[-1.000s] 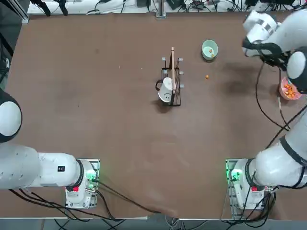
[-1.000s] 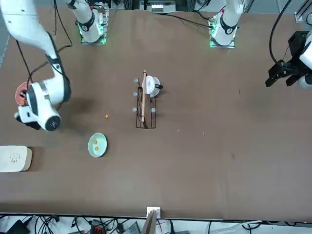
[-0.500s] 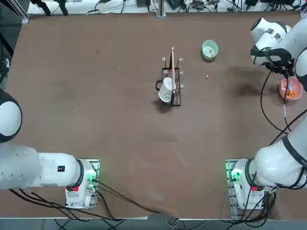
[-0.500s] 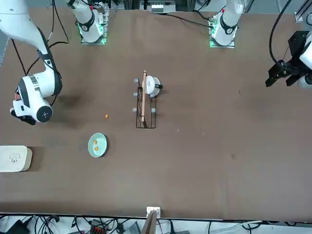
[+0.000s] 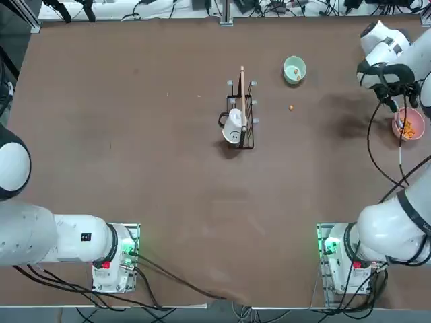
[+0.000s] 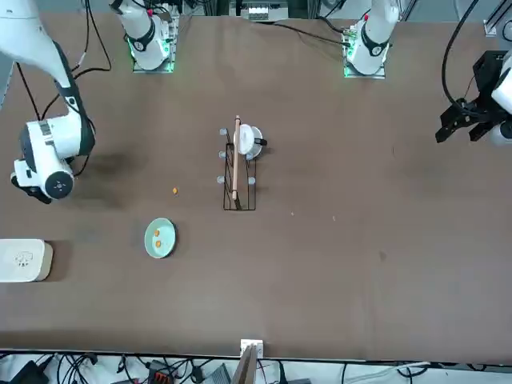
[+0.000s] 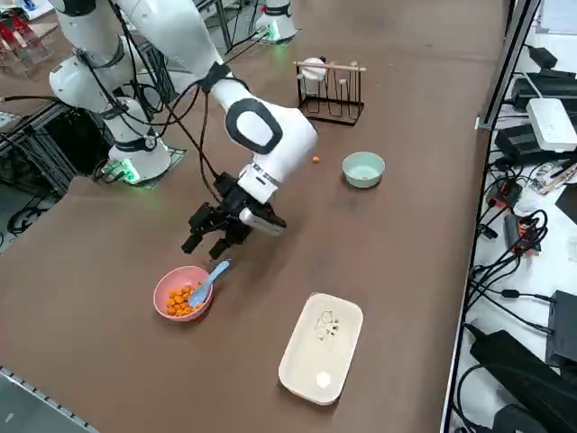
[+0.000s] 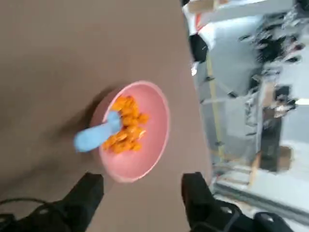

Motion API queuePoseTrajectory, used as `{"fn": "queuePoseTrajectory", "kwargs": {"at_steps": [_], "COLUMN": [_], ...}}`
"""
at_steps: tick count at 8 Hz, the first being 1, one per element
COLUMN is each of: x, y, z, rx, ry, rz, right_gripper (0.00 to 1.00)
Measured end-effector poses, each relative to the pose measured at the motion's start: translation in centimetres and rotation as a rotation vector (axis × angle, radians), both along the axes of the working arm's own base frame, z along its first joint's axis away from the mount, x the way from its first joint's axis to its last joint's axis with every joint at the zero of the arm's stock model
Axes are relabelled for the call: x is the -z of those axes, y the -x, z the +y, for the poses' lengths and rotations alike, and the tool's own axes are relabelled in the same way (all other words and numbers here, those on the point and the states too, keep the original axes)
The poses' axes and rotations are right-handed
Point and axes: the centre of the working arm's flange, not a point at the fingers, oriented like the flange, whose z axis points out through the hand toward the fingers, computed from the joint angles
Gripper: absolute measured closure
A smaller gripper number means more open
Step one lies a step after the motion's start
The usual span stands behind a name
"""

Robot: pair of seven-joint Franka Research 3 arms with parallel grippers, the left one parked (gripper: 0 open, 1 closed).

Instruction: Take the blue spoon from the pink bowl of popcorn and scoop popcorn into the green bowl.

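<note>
Spoon [image 7: 210, 282] in pink bowl [image 7: 160, 297], just beyond the wide-spread, empty right hand [image 8: 142, 186].

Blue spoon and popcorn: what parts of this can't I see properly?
- Spoon, top view: the dark cable and the robot arm partly hide it.
- Scoop's tip, right wrist view: it sits among the popcorn, so its edge is hard to tell.
- Pink bowl, front view: hidden by the arm.
- White box, front view: cut off by the picture's edge.
- Right gripper, front view: its fingers are behind the arm.
</note>
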Motion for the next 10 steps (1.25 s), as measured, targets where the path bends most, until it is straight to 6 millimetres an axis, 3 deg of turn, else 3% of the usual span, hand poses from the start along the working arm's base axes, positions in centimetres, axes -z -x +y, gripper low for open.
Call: {"fn": "queuePoseTrajectory", "kwargs": {"at_steps": [2, 3, 6, 8, 10], "x": [-3.3, -6.0, -17.8, -26.0, -31.2], "y": [-1.0, -1.9, -3.8, -4.7, -5.1], "z": [2.0, 3.2, 5.6, 5.8, 7.2], "rx": [0.072, 0.105, 0.142, 0.099, -0.091], "ry": [-0.121, -0.208, -0.568, -0.785, -0.902], "rz": [-0.083, -0.134, -0.238, -0.319, -0.350], "right_gripper": [0.00, 0.00, 0.00, 0.00, 0.00]}}
